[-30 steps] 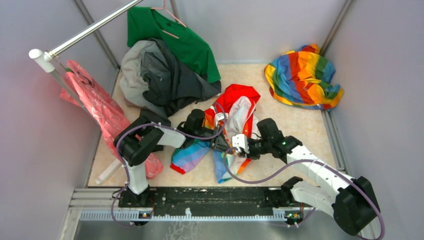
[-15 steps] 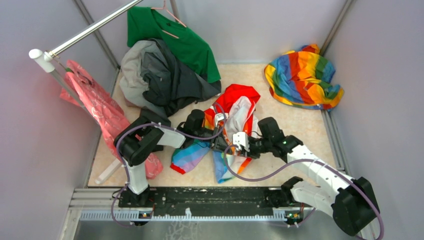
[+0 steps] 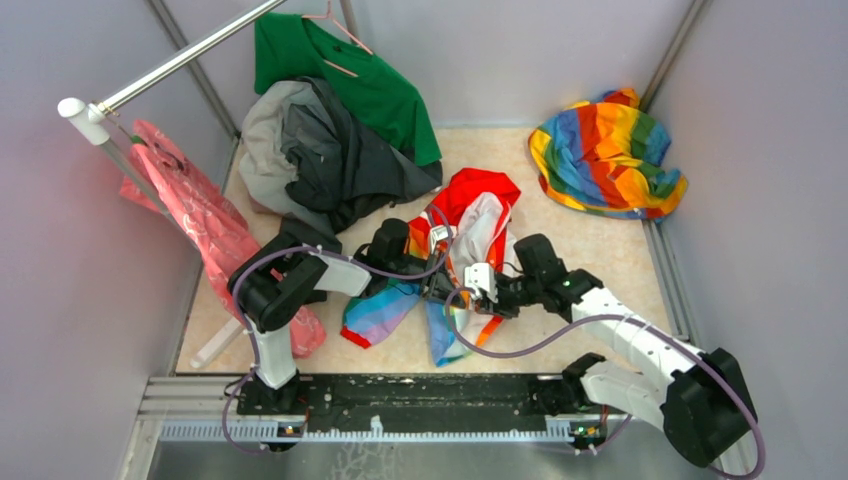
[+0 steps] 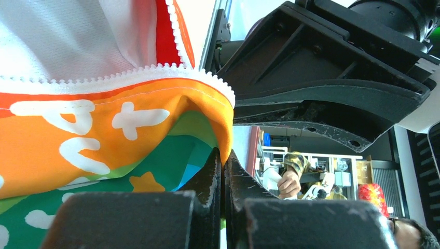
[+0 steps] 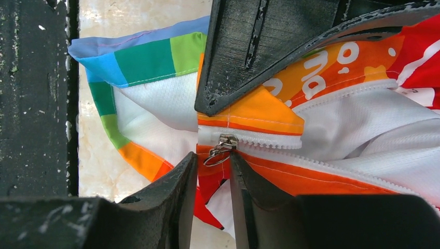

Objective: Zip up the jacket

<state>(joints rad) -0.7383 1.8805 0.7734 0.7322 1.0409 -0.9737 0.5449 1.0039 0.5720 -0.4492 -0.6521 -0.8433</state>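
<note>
Apparently the jacket [image 4: 104,129] lies pinched in left hand [image 4: 224,158].

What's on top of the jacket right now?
Both grippers: the left gripper pinches the jacket hem, the right gripper sits open at the zipper slider. Cloth beneath them is hidden.

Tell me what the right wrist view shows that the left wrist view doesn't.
Only the right wrist: the zipper slider with its ring pull on the jacket, and the right hand, fingers flanking that pull; whether they grip it is unclear. Both: the left hand at the jacket's orange edge, orange printed cloth and the white zipper teeth.
</note>
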